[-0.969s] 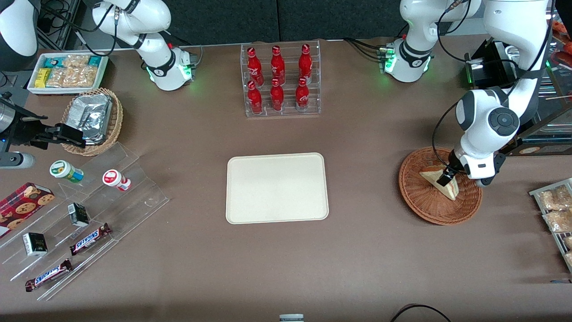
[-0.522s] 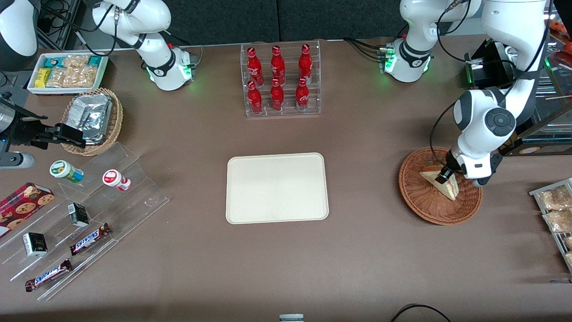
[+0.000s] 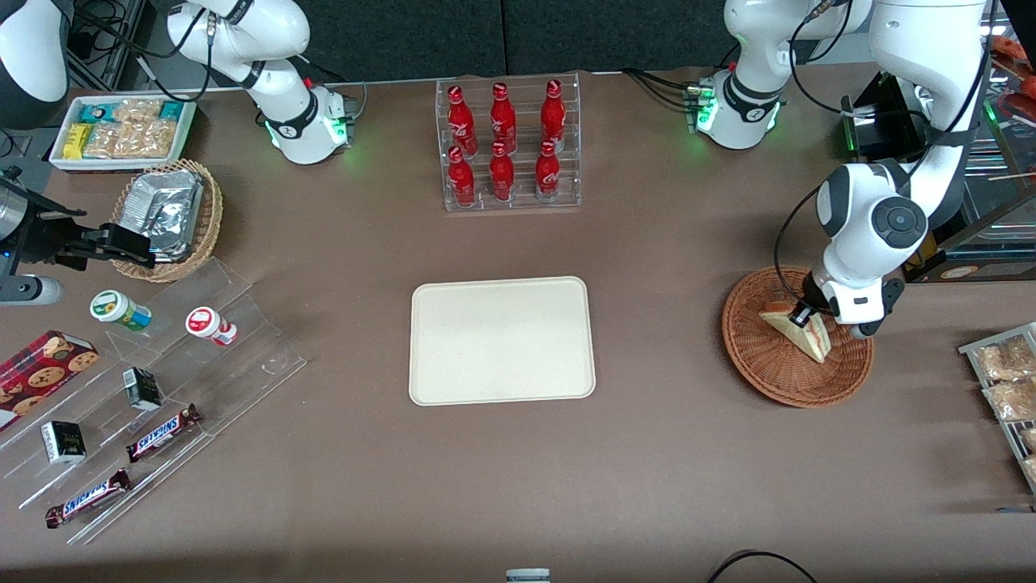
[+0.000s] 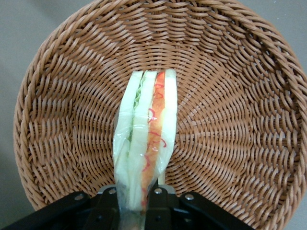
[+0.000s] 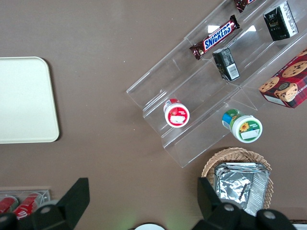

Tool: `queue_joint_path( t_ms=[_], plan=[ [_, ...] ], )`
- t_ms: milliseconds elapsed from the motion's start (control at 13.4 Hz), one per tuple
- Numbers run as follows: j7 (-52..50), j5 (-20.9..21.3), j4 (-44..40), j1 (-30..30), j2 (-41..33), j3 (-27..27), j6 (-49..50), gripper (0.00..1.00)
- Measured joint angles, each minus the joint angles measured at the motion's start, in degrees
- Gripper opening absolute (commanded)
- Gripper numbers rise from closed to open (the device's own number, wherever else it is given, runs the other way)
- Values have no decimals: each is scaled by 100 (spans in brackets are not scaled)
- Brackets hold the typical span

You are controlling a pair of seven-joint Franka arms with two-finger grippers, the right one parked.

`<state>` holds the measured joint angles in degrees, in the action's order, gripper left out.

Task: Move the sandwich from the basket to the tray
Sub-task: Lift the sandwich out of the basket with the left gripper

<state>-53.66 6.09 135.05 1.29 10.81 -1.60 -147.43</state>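
The gripper (image 3: 803, 314) is over the round basket (image 3: 769, 374), which sits toward the working arm's end of the table. The basket is shallow and made of woven reddish-brown wicker, with bumpy strands that spread out from its middle like the spokes of a wheel (image 4: 230, 96).

The sandwich (image 3: 801, 336) is in the basket. It is a small wedge with three corners. Its bread is pale and soft-looking. It stands on edge, so its stripes show: pale green, white, orange and red (image 4: 146, 143). A thin, shiny, clear wrap covers it.

The two black fingers (image 4: 106, 203) are closed on one end of the sandwich, one on each side, pinching it. In the front view the gripper is at about 12 o'clock from the middle of the basket, and the long, thin point of the sandwich aims toward 5 o'clock.

The tray (image 3: 502, 340) is flat, smooth and cream-coloured. It is a rectangle with round corners and a low rim. It lies in the middle of the brown table, at 9 o'clock from the basket and well apart from it.
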Motion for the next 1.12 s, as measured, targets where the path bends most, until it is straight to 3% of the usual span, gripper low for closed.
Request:
queue_joint_path(
  t_ms=[149, 671, 1118],
  plan=[
    [11, 0, -180, 7, -62, 15, 367, 5],
    [211, 0, -1995, 178, -568, 782, 3629, 5],
    [186, -293, -3012, 221, -405, 2021, 4113, 5]
  ],
)
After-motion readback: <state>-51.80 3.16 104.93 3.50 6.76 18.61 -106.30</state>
